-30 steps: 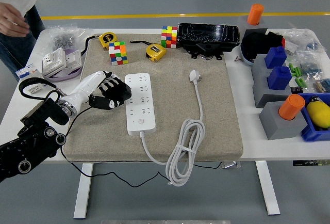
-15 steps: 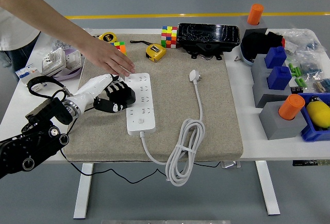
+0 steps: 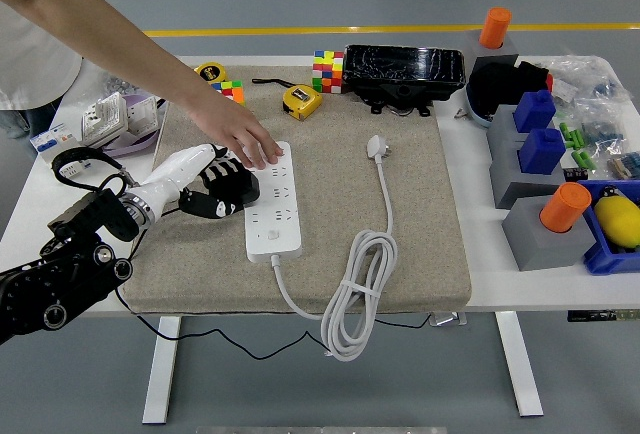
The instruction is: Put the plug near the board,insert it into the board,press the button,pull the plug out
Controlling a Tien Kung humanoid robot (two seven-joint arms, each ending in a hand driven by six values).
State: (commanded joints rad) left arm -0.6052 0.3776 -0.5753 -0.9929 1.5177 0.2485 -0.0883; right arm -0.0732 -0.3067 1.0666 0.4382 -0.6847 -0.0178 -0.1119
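A white power strip (image 3: 273, 204) lies on the beige mat (image 3: 420, 234), its cable running to a coil (image 3: 352, 299) at the front. The white plug (image 3: 377, 148) lies loose on the mat right of the strip, unplugged. My left hand (image 3: 215, 186), black fingers with a white back, rests against the strip's left edge with fingers curled and a black plug held. A person's hand (image 3: 245, 138) reaches in from the upper left and rests on the strip's far end. My right arm is out of view.
Two colour cubes (image 3: 327, 71), two yellow tape measures (image 3: 300, 100) and a black tray (image 3: 405, 74) lie along the mat's far edge. Grey and blue blocks (image 3: 535, 144) with orange cylinders (image 3: 566, 206) stand at the right. White sockets (image 3: 105, 117) lie at the left.
The person's arm came in from the upper left and its hand moved onto the strip's far end. My left hand shifted slightly toward the strip's left edge.
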